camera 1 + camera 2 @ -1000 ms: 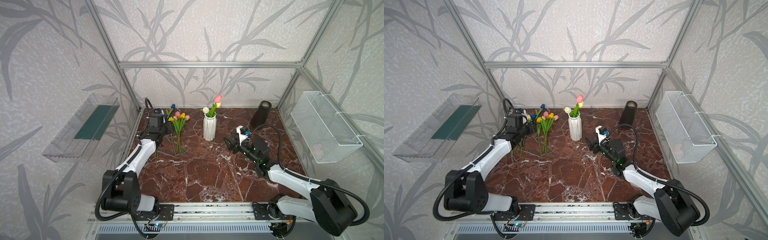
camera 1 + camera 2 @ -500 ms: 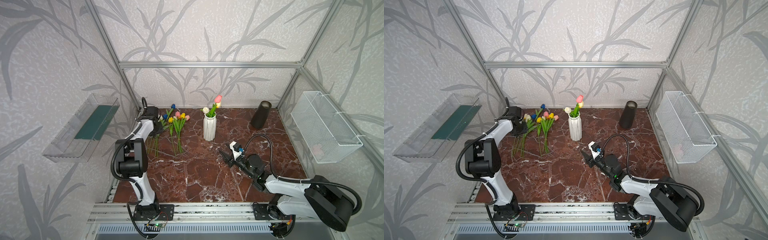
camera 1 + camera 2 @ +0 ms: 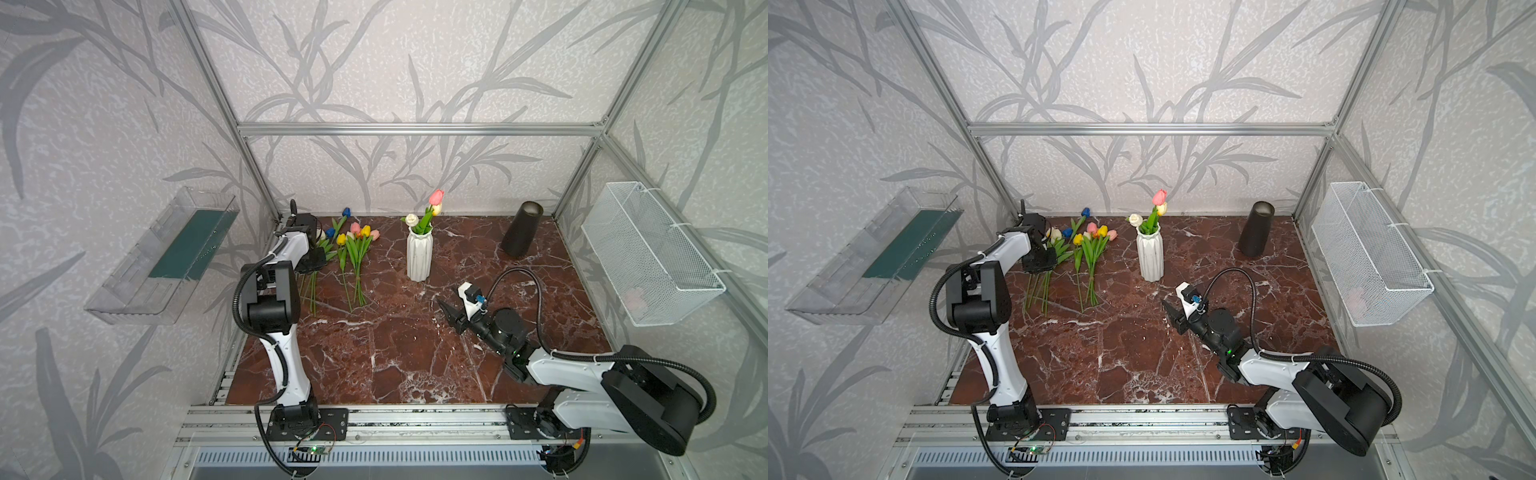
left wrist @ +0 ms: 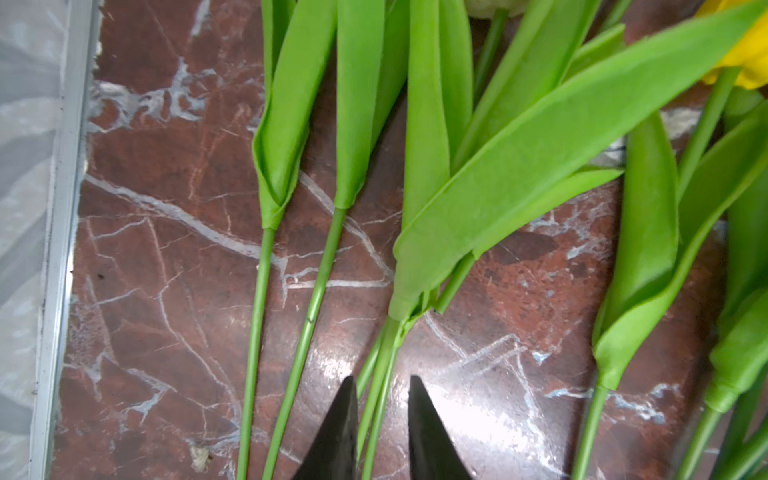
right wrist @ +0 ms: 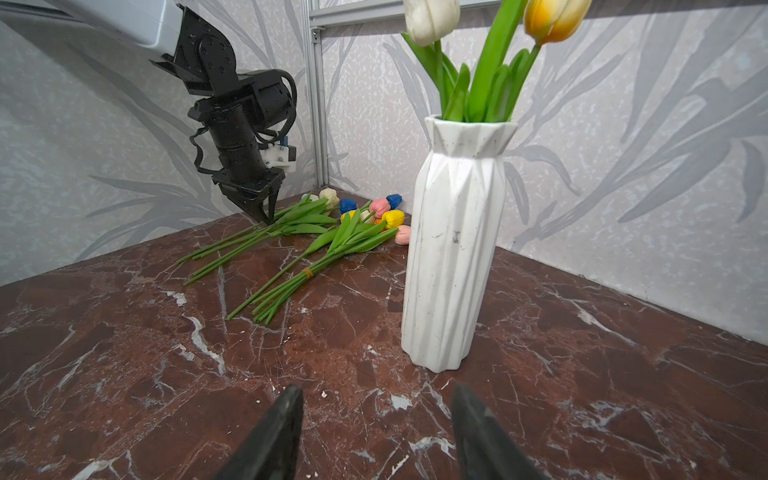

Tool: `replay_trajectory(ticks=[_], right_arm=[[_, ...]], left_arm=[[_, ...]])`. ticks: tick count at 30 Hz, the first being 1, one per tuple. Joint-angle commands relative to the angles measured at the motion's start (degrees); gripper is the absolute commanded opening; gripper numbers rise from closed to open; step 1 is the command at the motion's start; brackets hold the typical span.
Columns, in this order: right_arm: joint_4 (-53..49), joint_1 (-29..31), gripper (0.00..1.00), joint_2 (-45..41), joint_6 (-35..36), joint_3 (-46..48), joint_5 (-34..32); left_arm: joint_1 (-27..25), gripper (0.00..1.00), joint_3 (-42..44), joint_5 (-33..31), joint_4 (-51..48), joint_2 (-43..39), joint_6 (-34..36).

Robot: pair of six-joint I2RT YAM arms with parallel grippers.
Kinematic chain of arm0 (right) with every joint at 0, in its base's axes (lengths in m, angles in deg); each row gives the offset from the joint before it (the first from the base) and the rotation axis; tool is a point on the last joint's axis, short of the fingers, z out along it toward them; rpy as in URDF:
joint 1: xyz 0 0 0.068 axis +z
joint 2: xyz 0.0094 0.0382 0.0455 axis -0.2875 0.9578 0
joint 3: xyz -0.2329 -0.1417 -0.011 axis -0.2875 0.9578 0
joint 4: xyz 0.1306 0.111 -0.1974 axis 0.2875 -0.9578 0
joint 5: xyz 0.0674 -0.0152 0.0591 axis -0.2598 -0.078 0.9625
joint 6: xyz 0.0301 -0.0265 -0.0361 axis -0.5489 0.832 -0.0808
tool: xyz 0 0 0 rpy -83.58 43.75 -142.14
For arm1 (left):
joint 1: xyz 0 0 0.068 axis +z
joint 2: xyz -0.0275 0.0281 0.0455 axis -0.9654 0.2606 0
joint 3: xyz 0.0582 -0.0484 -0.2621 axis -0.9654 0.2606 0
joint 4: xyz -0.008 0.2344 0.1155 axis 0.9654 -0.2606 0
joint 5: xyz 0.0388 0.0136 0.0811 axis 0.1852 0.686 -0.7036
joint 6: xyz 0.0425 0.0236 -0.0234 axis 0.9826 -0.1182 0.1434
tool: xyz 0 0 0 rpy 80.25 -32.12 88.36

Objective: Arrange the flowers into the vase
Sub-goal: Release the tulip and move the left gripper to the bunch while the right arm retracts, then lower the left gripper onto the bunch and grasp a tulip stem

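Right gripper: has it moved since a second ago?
Yes. In a top view the right gripper has drawn back from the white vase, toward the front rail.

White vase (image 3: 419, 257), green-stemmed yellow-pink-blue flowers (image 3: 355, 249), red-brown white-veined marble table (image 3: 395, 353)

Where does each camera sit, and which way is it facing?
Both top views: high at the front, looking down and back across the table; left arm, right arm, vase and loose tulips show.
Left wrist: on the left arm, looking down at stems on the table; only left pincer tips show, straddling stems.
Right wrist: low over the table, facing the vase and far corner; open right pincer tips show, plus the left arm.
Shared: top and right wrist views both show vase, tulips and left arm.
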Motion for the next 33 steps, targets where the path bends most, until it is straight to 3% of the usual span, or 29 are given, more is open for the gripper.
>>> replay_trajectory(ticks=[1,8,16,20,31,32,33], right_arm=[[1.9,0.26,0.59,-0.31,0.5,-0.93,-0.89],[1.81,0.3,0.59,-0.91,0.33,-0.82,-0.96],[1.98,0.3,0.62,-0.97,0.01,-0.75,-1.13],[1.98,0.32,0.63,-1.31,0.02,-0.66,-1.5],[2.22,0.28,0.63,-1.3,-0.52,-0.41,-1.84],[2.25,0.32,0.63,-1.2,-0.51,-0.4,-1.69],[2.25,0.27,0.63,-1.01,-0.69,-0.5,-1.58]], left_arm=[[0.48,0.23,-2.28,0.05,-2.01,1.67,0.33],[0.74,0.2,-3.29,-0.31,-2.09,3.43,0.71],[0.71,0.04,-2.86,-0.43,-1.47,1.82,0.64],[0.7,0.0,-2.85,-0.6,-1.67,-0.4,0.3],[0.31,0.0,4.35,3.64,2.34,-13.48,-2.97],[0.35,0.05,5.63,4.01,3.85,-14.12,-2.67],[0.35,0.27,7.41,3.88,6.04,-14.44,-2.44]])
